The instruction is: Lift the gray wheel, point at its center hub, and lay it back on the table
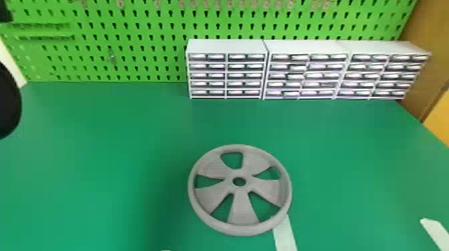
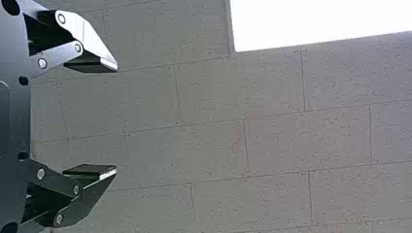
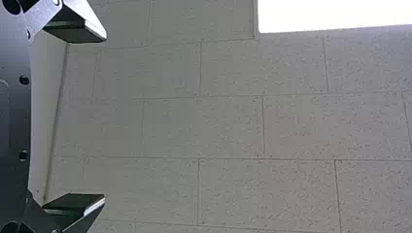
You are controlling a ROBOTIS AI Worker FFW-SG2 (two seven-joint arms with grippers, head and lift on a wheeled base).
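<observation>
The gray wheel (image 1: 245,208) lies flat on the green table (image 1: 100,150), a little right of the middle in the head view, with its round center hub facing up. Its near right rim overlaps a pale strip on the table. In the left wrist view my left gripper (image 2: 116,120) is open, with bare ceiling behind its fingers. My right gripper (image 3: 105,119) is also open in the right wrist view, its fingers wide apart against the ceiling. Both are away from the wheel.
White drawer cabinets (image 1: 227,46) line the table's back edge, before a green pegboard (image 1: 133,43). A pale strip (image 1: 285,235) runs toward the near edge; another (image 1: 436,232) lies at the right. A black rounded shape (image 1: 8,100) stands at the left edge.
</observation>
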